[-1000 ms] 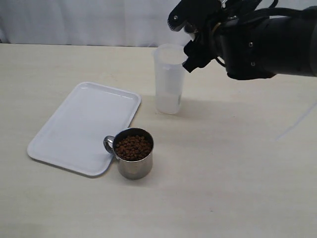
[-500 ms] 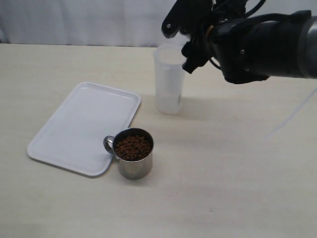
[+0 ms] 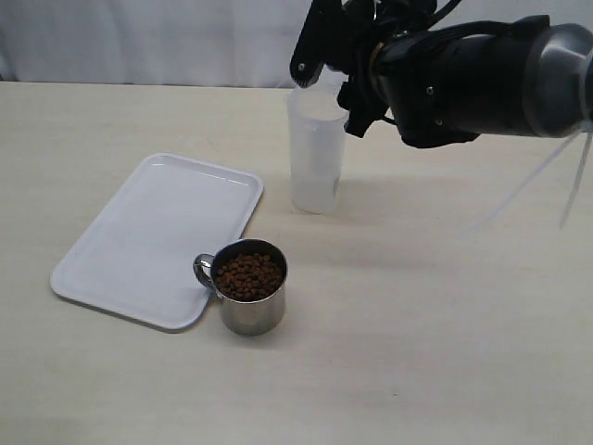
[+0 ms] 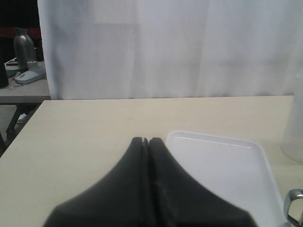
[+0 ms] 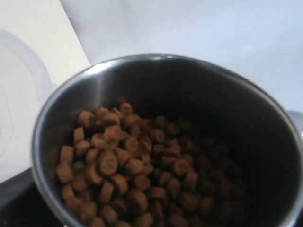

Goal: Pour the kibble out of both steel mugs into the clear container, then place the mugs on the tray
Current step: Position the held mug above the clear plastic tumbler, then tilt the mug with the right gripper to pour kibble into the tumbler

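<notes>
**Hazards at the first pour**

*Exterior view.* The right end effector [image 3: 332,74] hangs at the rim of the container [image 3: 316,153]. The container stands upright on the desk [image 3: 445,324] just right of the tray's far right corner, and we see no kibble [image 3: 248,275] inside it. We judge it tall, narrow and light, so a nudge from the arm at its rim could topple it. The second mug [image 3: 250,289], full, stands on the desk at the tray's near corner with its handle at the tray's rim.

*Left wrist view.* The left end effector [image 4: 146,141] has its jaws pressed together on nothing and sits well above the desk, short of the tray. It does not brace the container, so we expect nothing to stop a tip-over.

*Right wrist view.* The right end effector, jaws wide, carries the held mug [image 5: 165,80], which fills the picture. Its kibble lies banked to one side, which suggests a slight tilt. The mug's mouth looks about as wide as the container's. If the tilt comes fast or off-centre, we expect the kibble to leave in a rush, strike the rim and scatter over the desk. We cannot tell from here how well the two mouths line up.
</notes>
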Controlling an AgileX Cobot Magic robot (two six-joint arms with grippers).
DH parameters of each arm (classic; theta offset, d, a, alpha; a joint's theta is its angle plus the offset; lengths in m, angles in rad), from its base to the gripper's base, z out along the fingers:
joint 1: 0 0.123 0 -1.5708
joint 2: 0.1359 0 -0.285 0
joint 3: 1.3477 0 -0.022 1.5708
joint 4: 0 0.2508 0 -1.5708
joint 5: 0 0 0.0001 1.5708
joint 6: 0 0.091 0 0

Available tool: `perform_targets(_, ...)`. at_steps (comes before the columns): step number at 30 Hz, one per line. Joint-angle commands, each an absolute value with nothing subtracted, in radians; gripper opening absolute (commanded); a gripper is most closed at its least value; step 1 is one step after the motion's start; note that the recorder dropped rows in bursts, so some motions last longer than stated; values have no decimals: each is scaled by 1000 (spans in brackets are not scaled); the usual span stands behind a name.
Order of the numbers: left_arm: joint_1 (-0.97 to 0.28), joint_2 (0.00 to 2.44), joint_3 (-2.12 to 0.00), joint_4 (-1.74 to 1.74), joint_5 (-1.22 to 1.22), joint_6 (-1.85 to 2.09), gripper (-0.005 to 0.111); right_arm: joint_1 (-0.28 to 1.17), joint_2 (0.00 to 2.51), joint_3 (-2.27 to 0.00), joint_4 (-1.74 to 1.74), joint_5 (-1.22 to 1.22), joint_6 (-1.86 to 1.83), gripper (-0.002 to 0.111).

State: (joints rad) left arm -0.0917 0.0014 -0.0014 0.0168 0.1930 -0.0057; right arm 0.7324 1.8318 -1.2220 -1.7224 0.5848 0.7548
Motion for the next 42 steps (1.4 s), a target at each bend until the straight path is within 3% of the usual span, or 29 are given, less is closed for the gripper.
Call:
perform_targets(1, -95, 0, 0, 15, 190, -17, 0, 734, 1831, -1233, -1744, 631, 685, 5)
perform_targets(11, -95, 0, 0, 15, 190, -17, 0, 734, 1831, -1233, -1744, 622, 510, 5)
perform_targets(42, -95, 0, 0, 15, 184, -17, 0, 734, 1840, -1267, -1744, 561, 456, 5)
